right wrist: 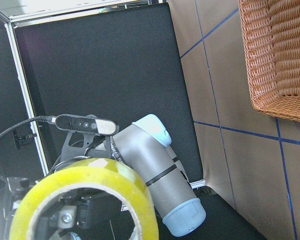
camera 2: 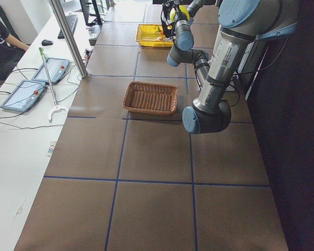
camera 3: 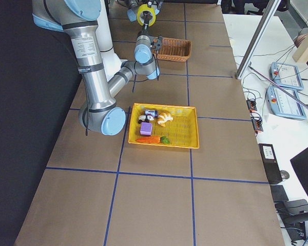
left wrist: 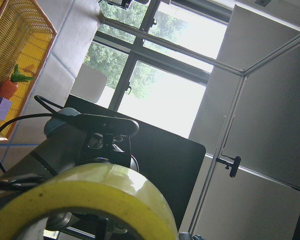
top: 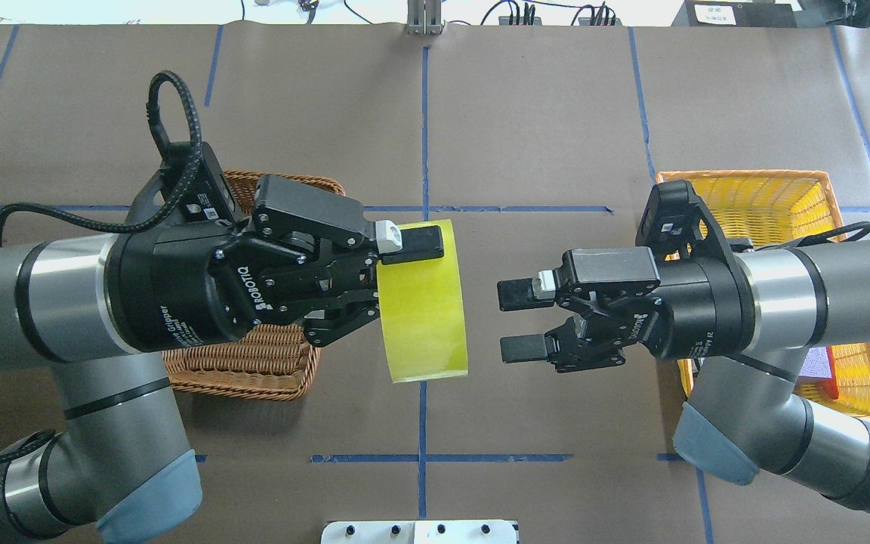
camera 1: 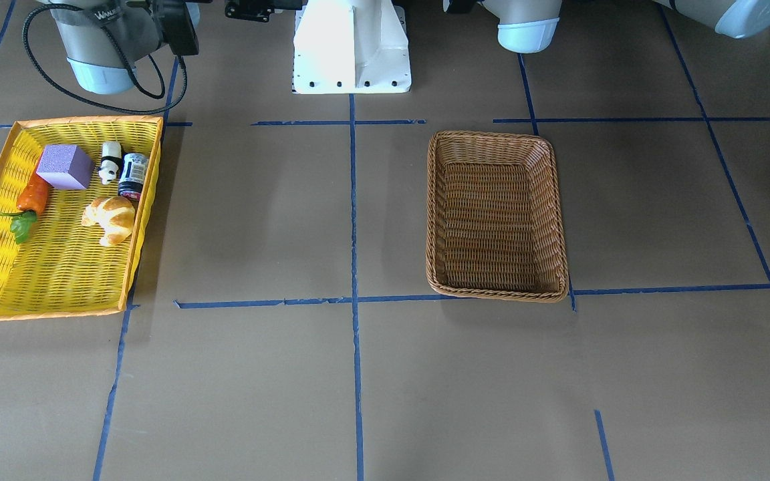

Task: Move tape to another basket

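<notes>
Going by the overhead view, we judge the task a little past halfway. The left gripper (top: 414, 257) is pinching the wall of the tape (top: 424, 317), with one finger on the outside of the roll and the other apparently inside its core. The roll hangs in the air in front of that gripper's fingers. Below and behind the same gripper, partly hidden by its body, sits the brown wicker basket (top: 254, 370), and the front-facing view shows nothing in it. So the tape is out of the yellow tray (top: 752, 177) but not yet delivered. By our reckoning, what remains is to bring the roll back over the basket, lower it and let go. Just beyond the roll's far face, and apart from it, the right gripper (top: 516, 321) has its fingers spread and holds nothing. The tray lies behind its wrist. For writing, we can read "ROBOTIQ" in white on the left gripper's body and "Gripper" on its wrist collar. The right gripper bears the same brand mark, seen upside down. In the front-facing view, lettering on an arm housing begins "WAN", and the can (camera 1: 134, 175) in the tray has a label too small for us to read.
</notes>
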Robot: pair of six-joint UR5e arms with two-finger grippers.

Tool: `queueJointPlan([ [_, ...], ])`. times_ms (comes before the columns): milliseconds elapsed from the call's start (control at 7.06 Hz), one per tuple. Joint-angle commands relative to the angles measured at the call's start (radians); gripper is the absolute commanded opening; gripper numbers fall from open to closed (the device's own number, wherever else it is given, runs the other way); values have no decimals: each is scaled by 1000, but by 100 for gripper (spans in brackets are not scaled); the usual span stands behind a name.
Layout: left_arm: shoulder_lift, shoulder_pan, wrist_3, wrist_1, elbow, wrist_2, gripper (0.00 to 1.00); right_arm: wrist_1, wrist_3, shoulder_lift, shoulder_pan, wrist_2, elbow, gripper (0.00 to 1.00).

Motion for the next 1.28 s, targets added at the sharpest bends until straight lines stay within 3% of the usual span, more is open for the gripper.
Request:
queueJointPlan([
  [0,34,-8,12,-1,-15,0,0,23,5,-36,19,-1,3,100],
  [283,116,-9,234,13,40,-8,0,0,-19,-131,76,-39,-25,100],
  [567,153,-67,256,60,173,-9,0,-35,-89,-186,172,-16,-108,100],
  [709,163,-138,280,141,210,-66,0,-117,-176,-235,206,-12,-108,100],
  [850,164,-197,428,312,215,-159,0,-217,-268,-258,240,-12,-106,100],
  [1134,163,-226,648,782,154,-183,0,-310,-390,-312,275,-12,-108,100],
])
